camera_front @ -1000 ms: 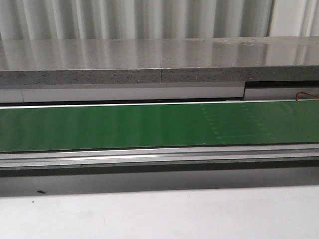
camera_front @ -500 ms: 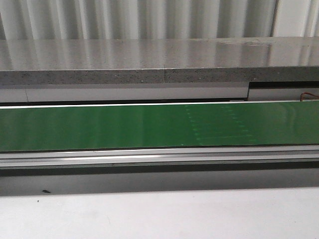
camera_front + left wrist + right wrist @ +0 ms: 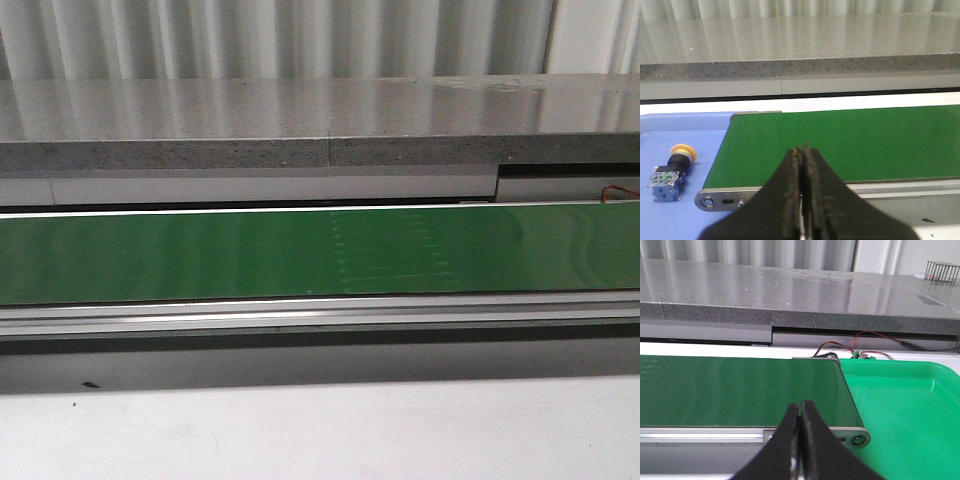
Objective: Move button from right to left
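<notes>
The button (image 3: 672,167), with a yellow cap, black collar and blue-grey block, lies on its side in the blue tray (image 3: 670,220) beside the left end of the green belt (image 3: 840,145). It shows only in the left wrist view. My left gripper (image 3: 801,148) is shut and empty, held over the belt's near edge, apart from the button. My right gripper (image 3: 800,404) is shut and empty over the belt's right end (image 3: 740,390). Neither gripper shows in the front view, where the belt (image 3: 200,255) is bare.
A green tray (image 3: 905,410) sits past the belt's right end, with red wires (image 3: 860,347) behind it. A grey stone ledge (image 3: 300,120) runs behind the belt. An aluminium rail (image 3: 300,320) runs along the belt's front, with white table (image 3: 320,430) below.
A faint pale seam pattern on the belt has moved leftward across the front view. My right gripper has moved lower and a little sideways.
</notes>
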You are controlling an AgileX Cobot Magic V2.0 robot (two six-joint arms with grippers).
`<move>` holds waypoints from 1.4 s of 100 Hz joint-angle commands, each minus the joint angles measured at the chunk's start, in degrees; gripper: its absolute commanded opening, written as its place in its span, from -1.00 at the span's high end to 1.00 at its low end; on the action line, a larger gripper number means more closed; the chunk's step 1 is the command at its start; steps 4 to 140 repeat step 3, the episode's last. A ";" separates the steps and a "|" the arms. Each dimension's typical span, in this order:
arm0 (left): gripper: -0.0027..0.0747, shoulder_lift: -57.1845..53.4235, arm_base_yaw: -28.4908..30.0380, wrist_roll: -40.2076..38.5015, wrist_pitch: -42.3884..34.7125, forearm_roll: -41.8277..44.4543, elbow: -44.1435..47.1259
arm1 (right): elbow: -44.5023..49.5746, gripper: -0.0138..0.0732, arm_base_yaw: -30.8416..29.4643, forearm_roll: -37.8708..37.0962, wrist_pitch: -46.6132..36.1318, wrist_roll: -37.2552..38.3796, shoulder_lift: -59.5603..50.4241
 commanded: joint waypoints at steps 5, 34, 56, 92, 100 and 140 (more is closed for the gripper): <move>0.98 -1.86 -0.41 -0.43 -4.61 -0.46 2.20 | -1.18 0.84 -0.43 -0.72 -4.33 0.02 -1.22; 0.98 -1.86 -0.41 -0.43 -4.61 -0.46 2.20 | -1.18 0.84 -0.43 -0.72 -4.33 0.02 -1.22; 0.98 -1.86 -0.41 -0.43 -4.61 -0.46 2.20 | -1.18 0.84 -0.43 -0.72 -4.33 0.02 -1.22; 0.98 -1.86 -0.41 -0.43 -4.61 -0.46 2.20 | -1.18 0.84 -0.43 -0.72 -4.33 0.02 -1.22; 0.98 -1.86 -0.41 -0.43 -4.61 -0.46 2.20 | -1.18 0.84 -0.43 -0.72 -4.33 0.02 -1.22; 0.98 -1.86 -0.41 -0.43 -4.61 -0.46 2.20 | -1.18 0.84 -0.43 -0.72 -4.33 0.02 -1.22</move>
